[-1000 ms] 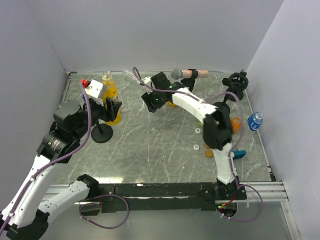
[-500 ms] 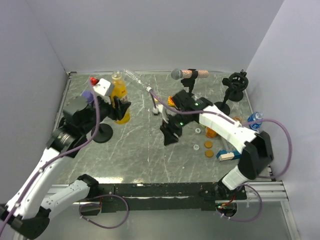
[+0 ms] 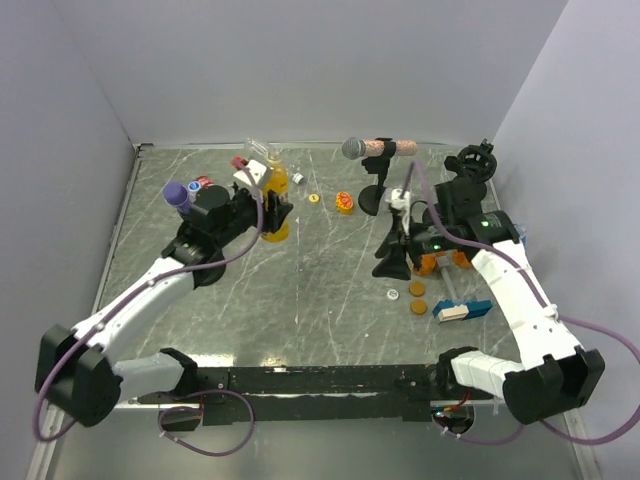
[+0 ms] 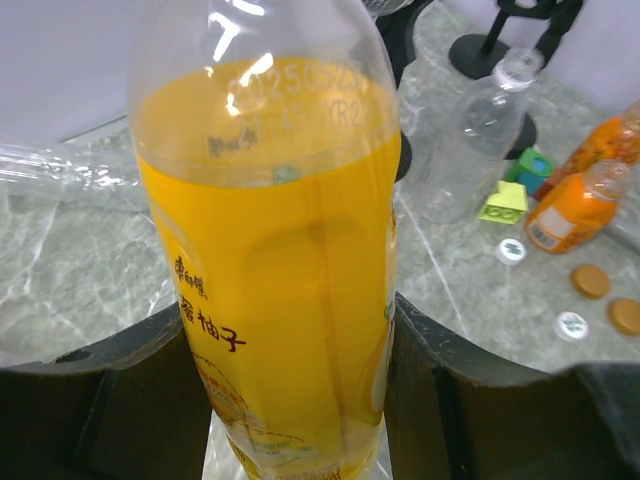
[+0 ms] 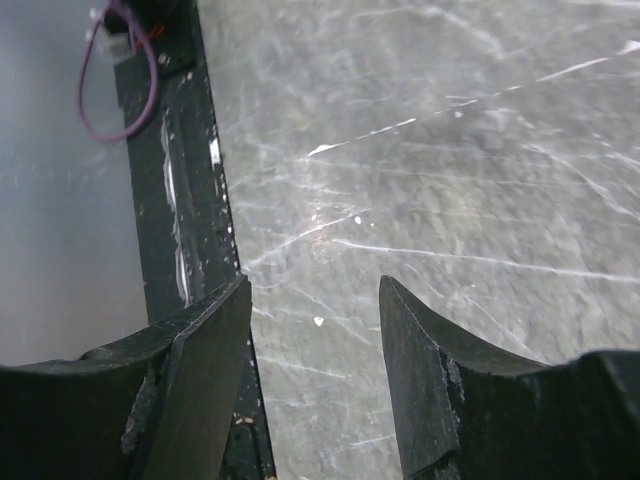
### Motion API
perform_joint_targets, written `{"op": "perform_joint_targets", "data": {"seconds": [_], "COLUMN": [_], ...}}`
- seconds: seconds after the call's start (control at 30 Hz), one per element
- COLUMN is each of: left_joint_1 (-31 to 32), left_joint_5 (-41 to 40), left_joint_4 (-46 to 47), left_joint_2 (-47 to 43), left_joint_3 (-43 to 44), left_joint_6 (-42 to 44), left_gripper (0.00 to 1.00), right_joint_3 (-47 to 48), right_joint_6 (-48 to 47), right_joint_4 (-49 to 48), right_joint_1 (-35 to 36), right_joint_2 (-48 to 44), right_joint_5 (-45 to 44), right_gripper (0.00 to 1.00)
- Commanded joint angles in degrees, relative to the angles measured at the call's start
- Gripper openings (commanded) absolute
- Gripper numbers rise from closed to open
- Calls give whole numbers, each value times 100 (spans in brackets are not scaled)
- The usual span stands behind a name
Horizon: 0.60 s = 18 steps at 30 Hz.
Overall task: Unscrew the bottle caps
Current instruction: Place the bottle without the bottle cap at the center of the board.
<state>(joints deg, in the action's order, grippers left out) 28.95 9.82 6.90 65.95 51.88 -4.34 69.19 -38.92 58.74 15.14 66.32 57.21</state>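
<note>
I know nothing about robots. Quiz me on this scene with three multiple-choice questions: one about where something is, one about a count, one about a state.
1. Where is the juice bottle?
A. lying flat at the table's near edge
B. between the fingers of the left gripper
C. in the other arm's grip

2. How many flat brown discs lie on the table?
A. two
B. one
C. five

3. What state is the right gripper in?
A. shut on a cap
B. shut on a bottle
C. open, holding nothing

Answers:
1 B: the left wrist view shows the bottle filling the gap between the fingers.
2 A: the top view shows two, side by side.
3 C: the right wrist view shows only bare table between the fingers.
</note>
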Motion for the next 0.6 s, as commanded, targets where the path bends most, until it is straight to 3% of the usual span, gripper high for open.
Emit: {"op": "perform_joint_targets", "data": {"seconds": [0.0,0.27,0.57], "left_joint_1": [-12,41,295], "left_joint_5": [-51,-182,-824], "left_joint_4": [2287,3993,4672], "left_joint_2": [618,2649,4433], "left_joint_3": [-64,270,1262], "left_joint_6": [-128,-471,-498], "left_gripper": [4,4,4], "right_joint_3": [-291,-670,-793], "right_joint_6": [-187,-406,-485], "right_joint_4": [-151,-152,-135], "right_joint_1": [-572,-1496,-1804], "right_joint_2": [-453,-550,-577], "right_joint_5": [853,1547,1671], "right_gripper": [62,62,63]}}
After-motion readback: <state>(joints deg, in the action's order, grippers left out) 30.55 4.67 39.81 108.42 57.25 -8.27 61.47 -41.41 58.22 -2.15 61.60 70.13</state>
